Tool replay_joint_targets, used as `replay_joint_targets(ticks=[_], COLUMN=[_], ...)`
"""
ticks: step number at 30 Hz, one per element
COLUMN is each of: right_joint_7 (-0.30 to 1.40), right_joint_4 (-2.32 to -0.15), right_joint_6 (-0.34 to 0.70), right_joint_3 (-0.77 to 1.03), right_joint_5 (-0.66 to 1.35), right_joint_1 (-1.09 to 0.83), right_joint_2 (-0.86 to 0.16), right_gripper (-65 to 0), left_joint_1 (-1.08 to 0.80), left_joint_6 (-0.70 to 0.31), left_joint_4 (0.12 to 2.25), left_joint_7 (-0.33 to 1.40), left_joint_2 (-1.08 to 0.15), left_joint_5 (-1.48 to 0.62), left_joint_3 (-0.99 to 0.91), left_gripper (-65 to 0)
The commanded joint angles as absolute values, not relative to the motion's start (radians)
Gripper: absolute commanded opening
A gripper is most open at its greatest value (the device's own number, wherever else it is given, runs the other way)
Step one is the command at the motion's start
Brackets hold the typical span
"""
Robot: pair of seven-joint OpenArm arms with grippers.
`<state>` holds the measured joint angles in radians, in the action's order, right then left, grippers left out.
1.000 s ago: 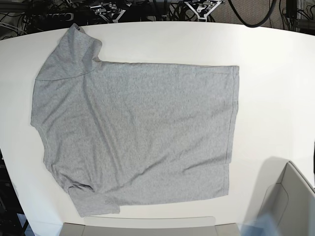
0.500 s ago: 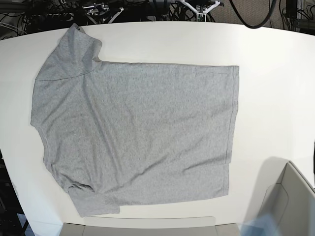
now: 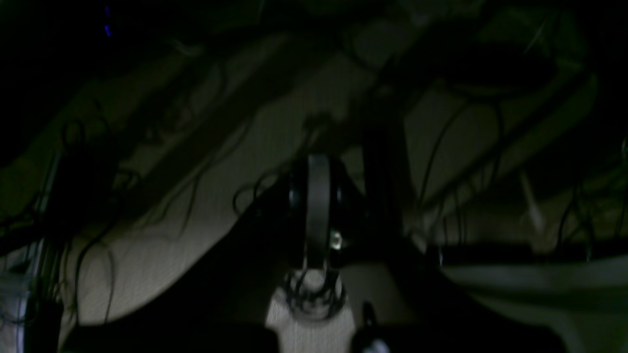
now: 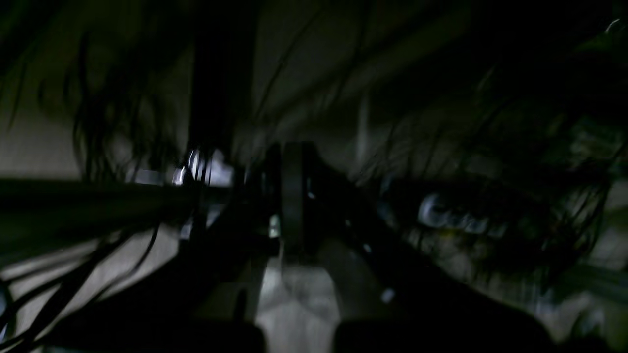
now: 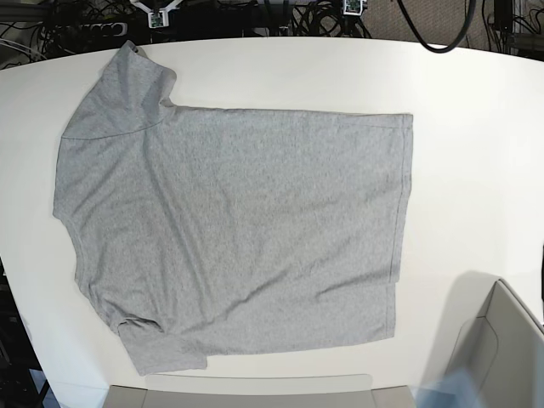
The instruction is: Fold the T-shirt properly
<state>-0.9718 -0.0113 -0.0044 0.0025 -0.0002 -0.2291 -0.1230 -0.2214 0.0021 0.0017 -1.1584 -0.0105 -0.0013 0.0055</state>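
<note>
Right, both claws are together and empty at the counter's (image 5: 476, 110) far edge, with the grey T-shirt (image 5: 263, 212) nearer the base camera. My right claw (image 5: 159, 24) looks closest, just off the upper sleeve (image 5: 127, 89).

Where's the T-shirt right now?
In the base view, the grey T-shirt lies spread on the white table, left of centre, with the grey bin off its lower right corner.

From here I see the white table (image 5: 476, 170), the grey T-shirt (image 5: 272, 221) spread directly on it.
</note>
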Motion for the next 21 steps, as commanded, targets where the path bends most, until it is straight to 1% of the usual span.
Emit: replay_joint_targets(ticks=[1,3,5,9,13,15,21], right_joint_7=[-1.036,-1.102,-1.153,-1.15,-1.153,-1.153,-1.148], right_joint_4=[-0.008,-0.007,-0.012,-0.013,-0.048,-0.12,-0.576], right_joint_6=[0.001,0.001,0.001,0.001,0.001,0.001,0.001], right_joint_3=[0.001,0.001,0.001,0.001,0.005,0.007,0.005], right_joint_5=[-0.005,-0.007,-0.007,-0.007,-0.007,-0.007,-0.002], right_joint_1=[-0.252,-0.272,-0.297,-0.325,-0.366,-0.417,-0.667], right_joint_2=[-0.113,-0.113,-0.114,-0.131,-0.136,-0.136,-0.148], right_gripper=[-65.0,-65.0,-65.0,-65.0,-65.0,-65.0,-65.0], left_joint_1=[-0.246,-0.268,-0.298,-0.335,-0.421,-0.483,-0.673], left_joint_6=[0.008,0.008,0.008,0.008,0.008,0.008,0.008], left_joint_4=[0.001,0.001,0.021,0.051,0.168,0.26,0.593], left_joint_7=[-1.257,-1.339,-1.336,-1.34,-1.34,-1.34,-1.34], left_joint_2=[-0.008,-0.008,-0.007,-0.007,-0.007,-0.007,-0.005], left_joint_5=[-0.002,-0.002,-0.002,-0.002,-0.002,-0.002,-0.002], left_joint_3=[0.005,0.008,0.008,0.002,0.002,0.002,0.002], left_gripper=[-65.0,-65.0,-65.0,-65.0,-65.0,-65.0,-65.0])
